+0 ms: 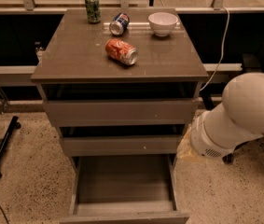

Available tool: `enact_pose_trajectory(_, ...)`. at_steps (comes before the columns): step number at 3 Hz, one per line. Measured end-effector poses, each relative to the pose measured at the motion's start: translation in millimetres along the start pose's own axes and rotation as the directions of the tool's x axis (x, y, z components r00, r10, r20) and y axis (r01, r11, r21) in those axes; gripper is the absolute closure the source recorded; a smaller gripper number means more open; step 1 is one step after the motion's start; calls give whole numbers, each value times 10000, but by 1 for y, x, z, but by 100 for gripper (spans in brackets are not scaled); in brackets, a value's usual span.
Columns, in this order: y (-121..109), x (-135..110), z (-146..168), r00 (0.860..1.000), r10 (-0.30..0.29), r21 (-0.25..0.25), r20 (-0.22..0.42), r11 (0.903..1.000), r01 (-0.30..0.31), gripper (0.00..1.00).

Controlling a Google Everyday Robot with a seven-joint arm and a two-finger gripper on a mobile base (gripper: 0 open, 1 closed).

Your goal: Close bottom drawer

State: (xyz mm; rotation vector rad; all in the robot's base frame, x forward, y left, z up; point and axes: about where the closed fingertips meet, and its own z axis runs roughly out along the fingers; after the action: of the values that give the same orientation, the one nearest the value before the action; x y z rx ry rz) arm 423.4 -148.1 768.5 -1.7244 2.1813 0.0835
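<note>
The bottom drawer (124,181) is the lowest of three taupe-grey drawers and stands pulled far out toward me. Its smooth grey inside is bare and its front edge (122,217) lies at the bottom of the view. The middle drawer front (120,145) and the top drawer front (120,112) above it are nearly flush. My white arm (236,118) reaches in from the right, its rounded end beside the cabinet's right side at middle-drawer height. My gripper is in view, at the arm's rounded end.
On the cabinet top (75,55) are a green can (93,8), a blue can (119,24) lying down, a red can (121,52) lying down and a white bowl (163,23). A white cable (223,41) hangs at the right. A black stand leg (3,146) lies on the floor at the left.
</note>
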Motion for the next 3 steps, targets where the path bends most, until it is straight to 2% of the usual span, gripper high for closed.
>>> enact_pose_trajectory(1,0,1,10,9999,55,-32,162,10000,-54,100)
enact_pose_trajectory(2,6,-1,25,10000,-79,-211,34,9997,79,100)
enact_pose_trajectory(3,13,0,53,9998,18,-326,196,9995,-11,100)
